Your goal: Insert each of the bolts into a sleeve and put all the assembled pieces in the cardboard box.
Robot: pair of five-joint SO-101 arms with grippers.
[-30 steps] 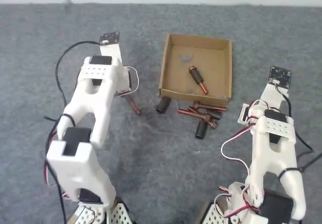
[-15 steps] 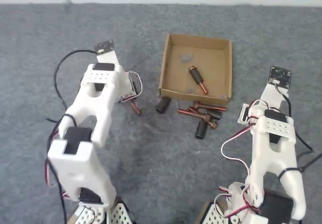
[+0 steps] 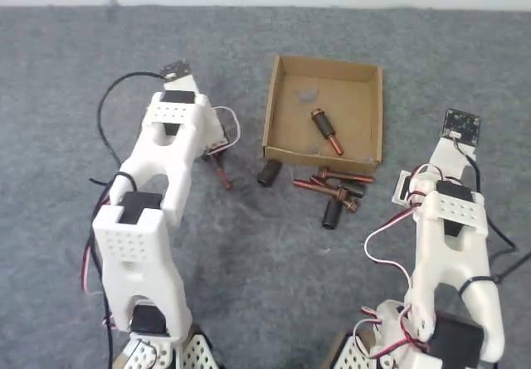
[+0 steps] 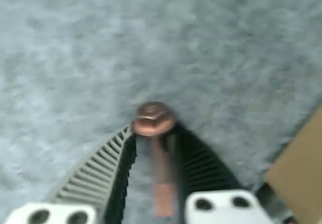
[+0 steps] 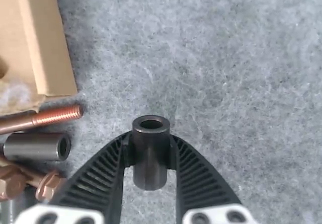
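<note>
My left gripper is closing on a copper bolt, hex head out past the fingertips, over the grey carpet. In the high view that bolt lies left of the cardboard box. My right gripper is shut on a black sleeve, bore facing outward, just right of the box's near corner. Inside the box lies one bolt-in-sleeve piece. Loose bolts and a black sleeve lie in front of the box; another sleeve sits at its near left corner.
Beside the right gripper lie a threaded bolt, a black sleeve and bolt heads. The box's edge shows close to the left gripper. Open carpet stretches between the two arms.
The left arm has shifted slightly toward the box and turned its wrist, the bolt now between its open fingers at nearly the same spot. The right arm has not moved.
</note>
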